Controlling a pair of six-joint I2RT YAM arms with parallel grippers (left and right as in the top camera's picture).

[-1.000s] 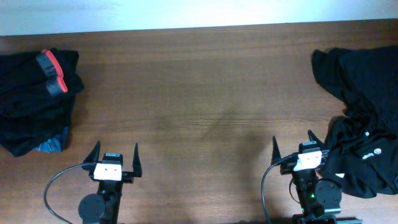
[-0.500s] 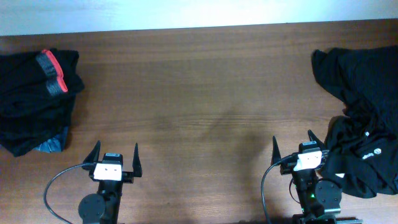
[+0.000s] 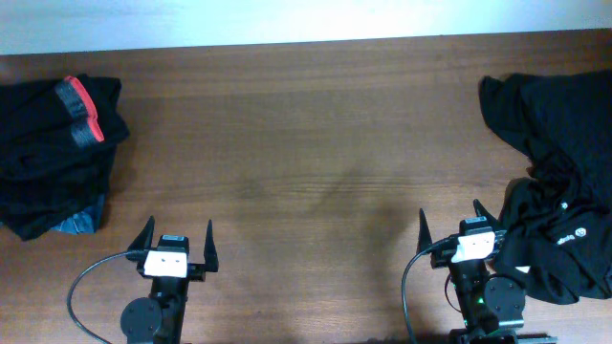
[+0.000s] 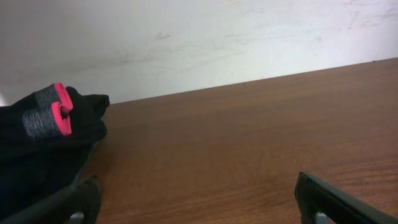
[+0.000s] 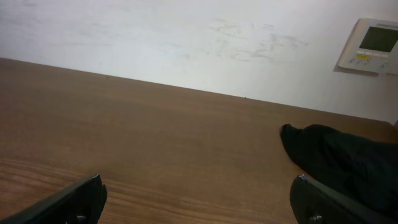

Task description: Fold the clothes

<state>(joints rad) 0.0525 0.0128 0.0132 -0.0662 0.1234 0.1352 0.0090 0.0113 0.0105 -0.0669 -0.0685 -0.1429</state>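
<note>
Overhead: clothes [image 3: 559,162] at both table [image 3: 306,143] ends.

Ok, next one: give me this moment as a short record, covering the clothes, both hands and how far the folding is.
left pile: black clothes, red-edged grey waistband on top, bunched at the left end
right pile: black garments, small white logo, spread loose at the right end
left hand: open, empty, over bare wood
right hand: open, empty, close beside the right pile
table: brown wood
folding: right pile not yet folded
</note>
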